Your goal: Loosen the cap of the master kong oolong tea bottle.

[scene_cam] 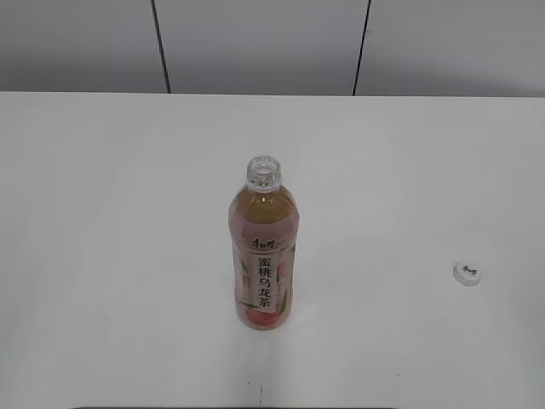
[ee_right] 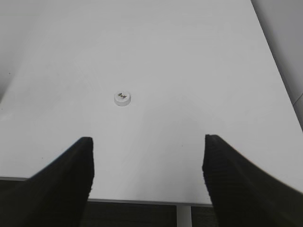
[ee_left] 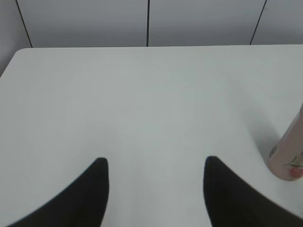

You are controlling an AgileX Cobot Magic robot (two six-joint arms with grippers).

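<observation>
The master kong oolong tea bottle (scene_cam: 262, 256) stands upright in the middle of the white table (scene_cam: 111, 213), its clear threaded neck open with no cap on it. Its pink base (ee_left: 288, 163) shows at the right edge of the left wrist view. The small white cap (scene_cam: 467, 273) lies flat on the table to the bottle's right, also seen as the cap (ee_right: 122, 98) ahead of my right gripper. My left gripper (ee_left: 156, 163) is open over bare table, left of the bottle. My right gripper (ee_right: 147, 142) is open near the table's front edge, nothing between its fingers. Neither arm shows in the exterior view.
A grey panelled wall (scene_cam: 264, 43) with dark seams runs behind the table. The table's front edge (ee_right: 142, 201) lies just under my right gripper, with a dark floor below it.
</observation>
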